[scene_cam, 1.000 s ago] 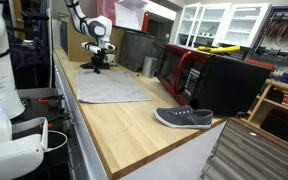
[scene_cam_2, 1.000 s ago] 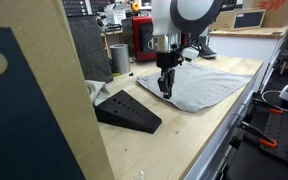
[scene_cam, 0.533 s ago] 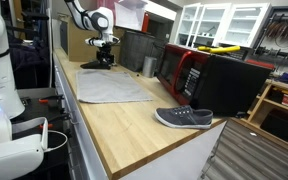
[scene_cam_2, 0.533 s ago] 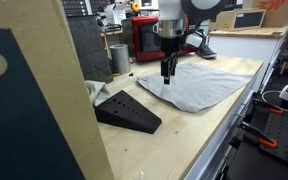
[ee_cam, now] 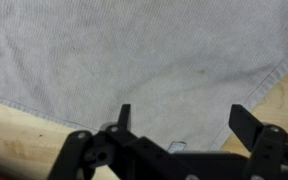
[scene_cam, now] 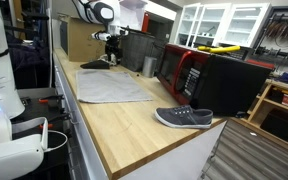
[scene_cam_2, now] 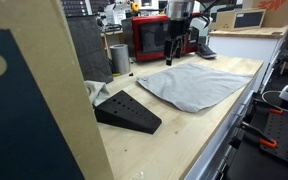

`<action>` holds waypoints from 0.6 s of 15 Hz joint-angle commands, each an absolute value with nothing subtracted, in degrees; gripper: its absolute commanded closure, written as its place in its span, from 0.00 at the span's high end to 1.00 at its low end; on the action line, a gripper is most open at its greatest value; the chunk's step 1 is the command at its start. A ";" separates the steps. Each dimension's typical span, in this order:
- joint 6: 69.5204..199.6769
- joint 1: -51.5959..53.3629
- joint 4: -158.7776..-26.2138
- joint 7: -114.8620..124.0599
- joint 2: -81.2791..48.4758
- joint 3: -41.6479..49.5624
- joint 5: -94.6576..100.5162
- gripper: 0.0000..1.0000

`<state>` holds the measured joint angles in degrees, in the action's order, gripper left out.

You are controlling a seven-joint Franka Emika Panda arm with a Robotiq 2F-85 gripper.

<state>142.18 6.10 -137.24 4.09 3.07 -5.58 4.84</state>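
Observation:
A grey cloth [scene_cam: 114, 88] [scene_cam_2: 194, 85] lies spread flat on the wooden table in both exterior views. My gripper [scene_cam: 111, 50] [scene_cam_2: 170, 58] hangs well above the cloth's far edge, pointing down. In the wrist view the cloth [ee_cam: 134, 55] fills most of the picture below the gripper [ee_cam: 184, 118]. Its two black fingers [ee_cam: 246, 122] stand wide apart with nothing between them. The gripper is open and touches nothing.
A black wedge [scene_cam_2: 129, 110] [scene_cam: 94, 64] sits beside the cloth, with a metal cup [scene_cam_2: 119, 57] [scene_cam: 149, 65] and a red microwave [scene_cam: 179, 68] [scene_cam_2: 149, 38] behind. A grey shoe [scene_cam: 184, 118] lies near the table's end. A cardboard box [scene_cam_2: 34, 100] stands close to one camera.
The gripper has opened, let go of the cloth's edge and risen up and away from it. The cloth now lies flat.

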 commanded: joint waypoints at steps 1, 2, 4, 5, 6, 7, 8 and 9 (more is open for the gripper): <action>141.11 5.26 -137.76 4.39 6.66 -4.88 0.86 1.00; 140.02 5.10 -137.35 4.26 7.24 -4.70 -0.18 1.00; 139.04 4.90 -136.79 4.67 8.31 -4.35 -2.07 1.00; 138.38 4.74 -136.45 4.57 8.90 -4.18 -3.20 1.00; 137.49 4.62 -136.08 4.57 9.42 -4.03 -4.38 1.00; 136.00 4.48 -135.52 4.68 9.95 -3.80 -5.62 1.00; 134.23 4.38 -134.93 4.54 10.51 -3.48 -7.08 1.00; 132.08 4.09 -134.18 4.71 11.09 -3.10 -7.96 1.00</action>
